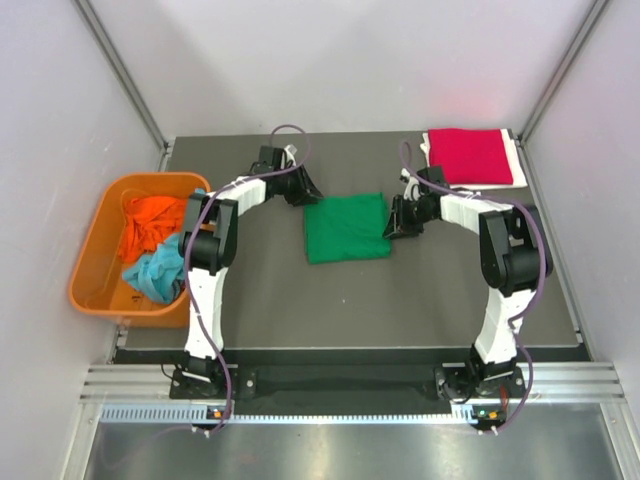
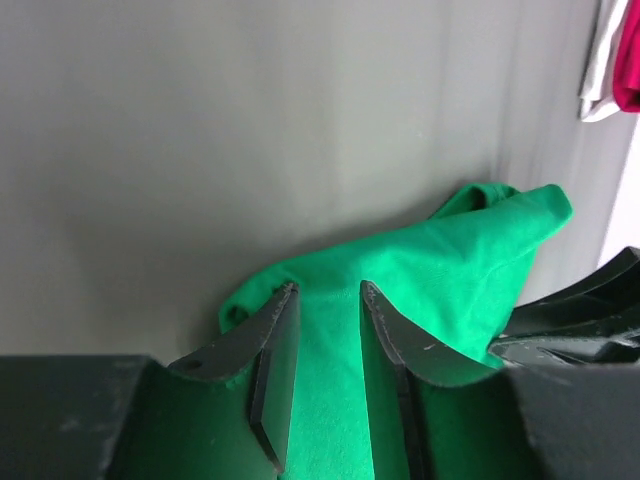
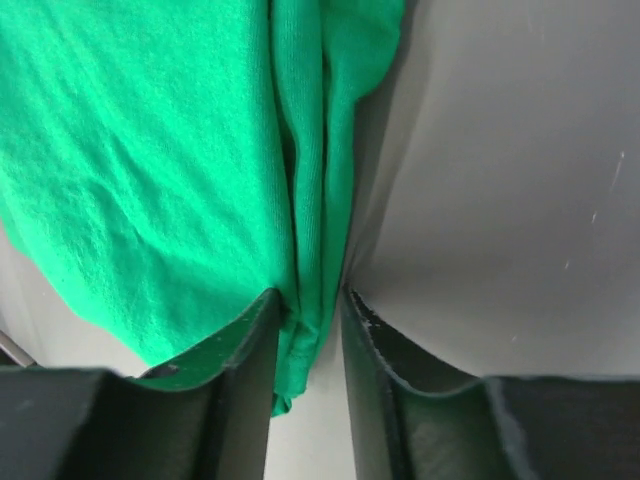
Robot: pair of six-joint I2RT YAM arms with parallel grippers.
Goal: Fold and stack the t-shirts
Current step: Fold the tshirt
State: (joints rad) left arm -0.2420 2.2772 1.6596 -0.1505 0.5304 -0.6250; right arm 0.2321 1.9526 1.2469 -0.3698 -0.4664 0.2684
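R claw [image 3: 310, 295] is part open at 3 o'clock edge of green shirt [image 1: 345, 228], L claw [image 2: 328, 288] at its 11 o'clock corner; we reckon so it lifts flat twd red shirt [image 1: 470, 155].

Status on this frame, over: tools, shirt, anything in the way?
Left tool and right tool each part open at the green t-shirt, opposite sides. Shirt lies folded, centre. Red t-shirt folded far right; nothing blocking.

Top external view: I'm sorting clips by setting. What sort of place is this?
Probably a lab robot cell: white panels on metal framing enclose a dark table, left arm and right arm bolted at its near edge.
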